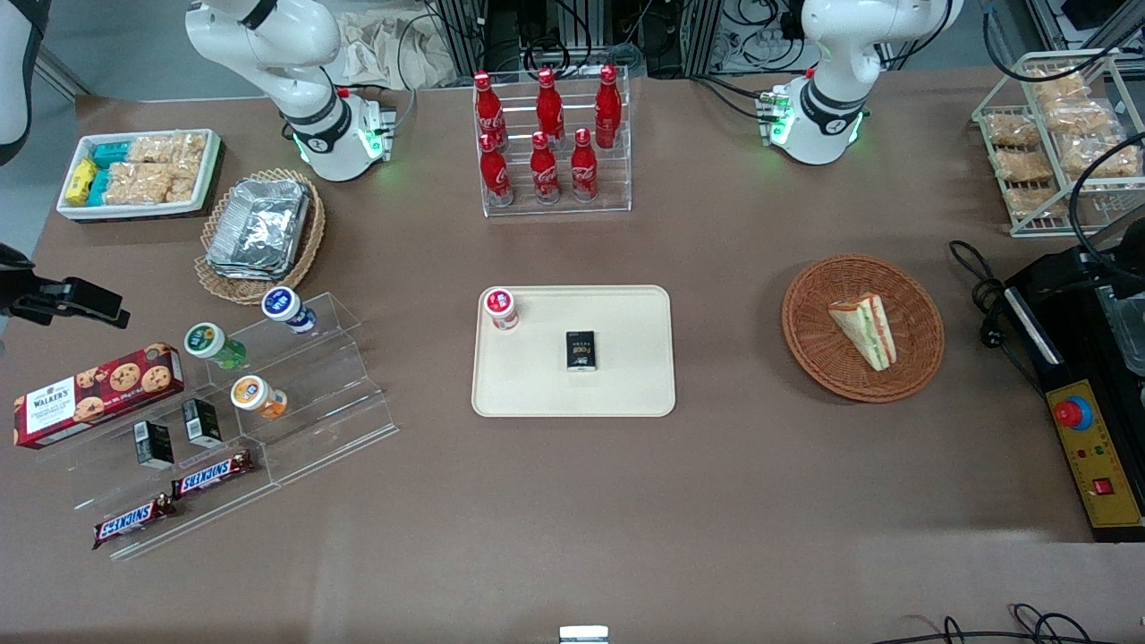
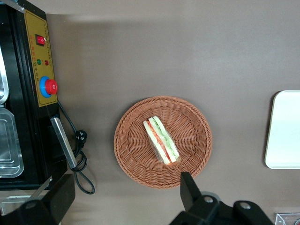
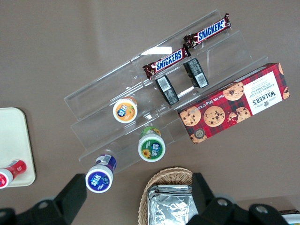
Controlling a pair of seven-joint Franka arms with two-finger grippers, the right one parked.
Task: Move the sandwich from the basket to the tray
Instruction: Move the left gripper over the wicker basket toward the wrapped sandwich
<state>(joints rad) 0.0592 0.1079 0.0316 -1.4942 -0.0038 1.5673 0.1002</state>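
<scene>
Meanwhile, the sandwich (image 1: 864,331) lay inside the basket (image 1: 912,358) on the counter (image 1: 733,501), well apart from the tray (image 1: 626,385), which held a small red-capped bottle (image 1: 501,309) and a small black box (image 1: 580,350). Seen from the left wrist camera, the end effector (image 2: 119,199) hung above the basket with its fingers (image 2: 187,187) spread wide and nothing between them.

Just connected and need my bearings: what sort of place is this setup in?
Probably a robotics lab staged as a snack counter: cola bottles on a clear rack, a sandwich in a wicker basket, a tray, and an emergency-stop box. The open hand hovers above the basket.
</scene>
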